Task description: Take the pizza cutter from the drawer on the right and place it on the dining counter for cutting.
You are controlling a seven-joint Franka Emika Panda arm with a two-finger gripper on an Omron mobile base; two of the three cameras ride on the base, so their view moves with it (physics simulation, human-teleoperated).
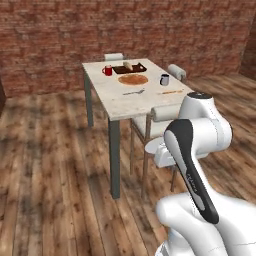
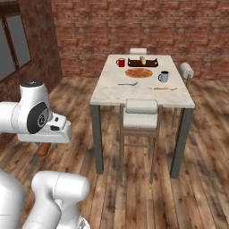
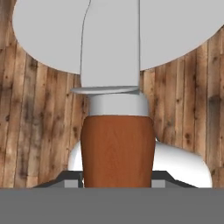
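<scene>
In the hand view the pizza cutter (image 3: 117, 144) runs up from my gripper (image 3: 117, 177): reddish-brown wooden handle, silvery collar, and a wide round blade at the top. The gripper is shut on the handle, over wooden floor. In the right base view the handle (image 2: 43, 150) pokes down below my hand at the left, high above the floor. The dining counter (image 1: 125, 102) (image 2: 134, 95), with its pale speckled top and grey legs, stands ahead of me at some distance from the gripper. The drawer is out of view.
On the counter lie a pizza (image 2: 138, 73), a red mug (image 2: 120, 62), a grey mug (image 2: 163, 77), a dark tray (image 2: 143, 61), a fork (image 2: 128, 83) and a wooden utensil (image 2: 165, 88). A chair (image 2: 140, 114) stands at the near side. A brick wall runs behind.
</scene>
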